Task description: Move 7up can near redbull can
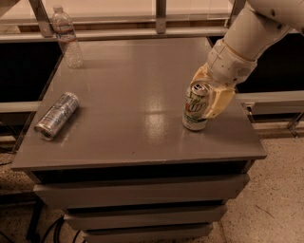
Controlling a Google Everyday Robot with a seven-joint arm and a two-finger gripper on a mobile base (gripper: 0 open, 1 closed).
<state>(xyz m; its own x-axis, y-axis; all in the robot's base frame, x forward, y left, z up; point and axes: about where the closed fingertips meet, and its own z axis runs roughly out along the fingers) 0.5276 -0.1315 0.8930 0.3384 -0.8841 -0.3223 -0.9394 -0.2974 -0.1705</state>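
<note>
The 7up can (pixel 194 110), white with a green logo and a silver top, stands on the grey table (pixel 128 95) near its right front corner, leaning slightly. My gripper (pixel 203 100) comes in from the upper right on a white arm, and its yellowish fingers (pixel 218 100) are closed around the can's sides. The redbull can (pixel 57 115), slim and silver-blue, lies on its side near the table's left edge, far from the 7up can.
A clear plastic water bottle (pixel 68 37) stands at the table's back left corner. A metal rail with posts (pixel 159 14) runs behind the table. The table's front edge drops to drawers (pixel 137 194) and the floor.
</note>
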